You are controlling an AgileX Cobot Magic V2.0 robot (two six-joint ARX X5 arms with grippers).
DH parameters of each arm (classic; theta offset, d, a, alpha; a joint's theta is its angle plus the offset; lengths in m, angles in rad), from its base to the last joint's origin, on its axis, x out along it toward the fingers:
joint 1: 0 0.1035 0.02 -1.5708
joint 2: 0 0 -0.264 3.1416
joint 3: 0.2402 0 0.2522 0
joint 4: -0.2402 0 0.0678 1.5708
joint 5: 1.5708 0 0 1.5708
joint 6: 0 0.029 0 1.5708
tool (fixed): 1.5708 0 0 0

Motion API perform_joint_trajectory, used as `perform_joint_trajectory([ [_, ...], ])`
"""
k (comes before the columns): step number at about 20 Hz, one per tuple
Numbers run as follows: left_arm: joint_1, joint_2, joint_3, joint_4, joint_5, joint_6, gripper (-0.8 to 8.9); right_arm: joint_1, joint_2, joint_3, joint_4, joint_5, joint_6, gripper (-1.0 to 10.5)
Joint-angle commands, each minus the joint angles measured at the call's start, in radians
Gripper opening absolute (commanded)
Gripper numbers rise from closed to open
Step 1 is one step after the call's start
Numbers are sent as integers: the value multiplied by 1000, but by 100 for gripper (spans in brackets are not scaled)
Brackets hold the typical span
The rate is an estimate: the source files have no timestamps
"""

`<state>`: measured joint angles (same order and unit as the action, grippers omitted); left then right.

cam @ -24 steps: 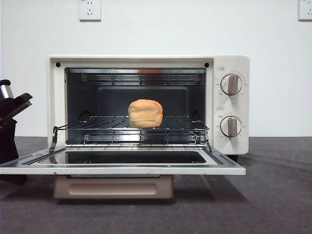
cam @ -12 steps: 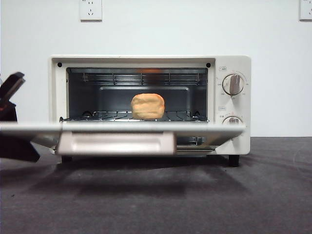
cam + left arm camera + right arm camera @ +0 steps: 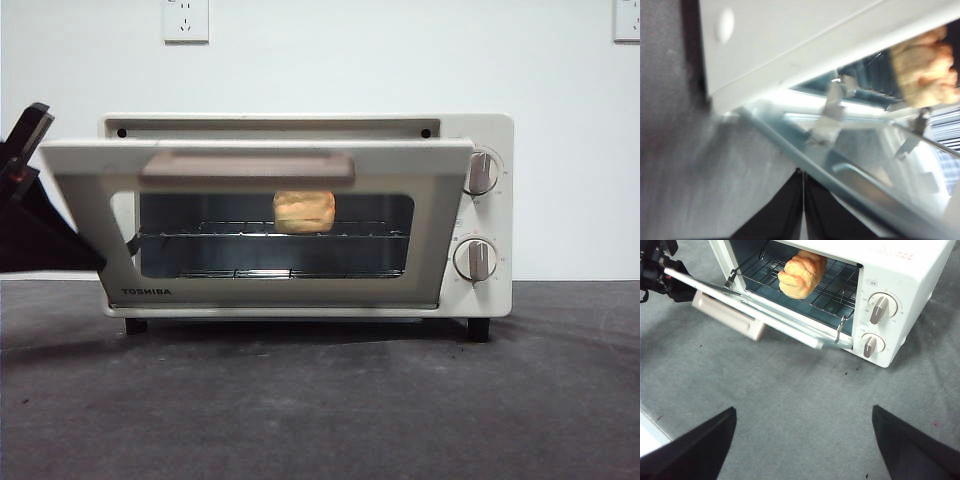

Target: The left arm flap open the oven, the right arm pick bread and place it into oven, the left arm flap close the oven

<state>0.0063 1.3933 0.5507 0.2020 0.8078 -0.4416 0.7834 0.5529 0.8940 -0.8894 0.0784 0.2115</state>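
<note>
The cream oven [image 3: 480, 135] stands at the middle of the table. Its glass door [image 3: 85, 200] with the beige handle [image 3: 245, 167] is tilted up, well short of the oven's front. The bread [image 3: 304, 211] lies on the wire rack inside and shows through the glass. My left gripper [image 3: 28, 150] is at the door's left end; in the left wrist view it [image 3: 801, 182] is shut, pressed under the door's edge, with the bread [image 3: 927, 65] beyond. My right gripper [image 3: 802, 440] hangs open above the table, well in front of the oven [image 3: 900, 270], empty.
Two knobs [image 3: 473, 215] sit on the oven's right panel. Wall sockets [image 3: 185, 20] hang on the white wall behind. Dark grey tabletop [image 3: 400, 400] stretches in front of the oven. A white table edge [image 3: 647, 437] shows in the right wrist view.
The door has swung up from lying flat open to about half closed. The left gripper rose with it at the door's left end. The bread has stayed on the rack.
</note>
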Motion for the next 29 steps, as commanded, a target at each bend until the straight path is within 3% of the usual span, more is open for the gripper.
perform_joint_trajectory([
  [1,1,-2,34,127,17,-24,11,5,5,10,5,1,16,431],
  [7,1,-2,34,184,17,-51,11,5,6,10,6,2,16,431],
  [17,-32,-146,34,88,8,-37,12,5,7,10,7,2,12,431],
  [29,-135,-555,101,-348,-198,121,12,5,8,10,55,5,9,431],
])
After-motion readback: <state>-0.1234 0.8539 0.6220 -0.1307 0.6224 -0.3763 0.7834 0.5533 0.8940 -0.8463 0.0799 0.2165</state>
